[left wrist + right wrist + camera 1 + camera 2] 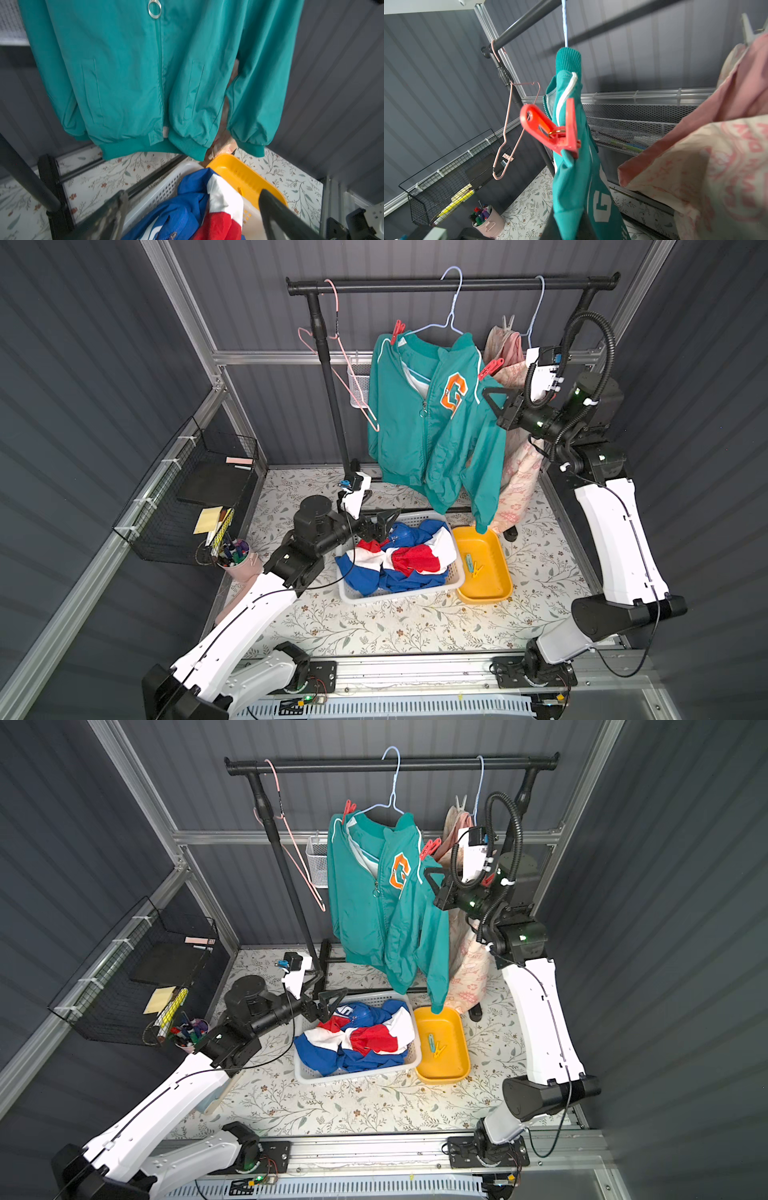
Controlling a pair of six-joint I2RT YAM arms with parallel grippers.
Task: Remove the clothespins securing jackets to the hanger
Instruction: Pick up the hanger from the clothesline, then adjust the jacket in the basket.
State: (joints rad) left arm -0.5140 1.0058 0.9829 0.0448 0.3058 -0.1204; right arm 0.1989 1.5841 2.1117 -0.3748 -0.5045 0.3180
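Steadying teal jacket (415, 418) with right claw (489, 394) clenched on fabric just below right-side red clothespin (550, 131); holding left claw (384, 522) released over basket (419, 515). Probably needing that clip squeezed open next.

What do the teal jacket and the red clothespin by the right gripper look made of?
Red clothespin: seemingly glossy moulded plastic, with a brass-coloured metal spring ring. Teal jacket: smooth, slightly shiny woven shell, probably synthetic; ribbed knit collar and hem.

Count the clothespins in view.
5: red clothespins on both shoulders of the teal jacket; a whitish-grey clothespin atop the cream jacket; a teal clothespin and yellow clothespin in the yellow tray. Others may be hidden.
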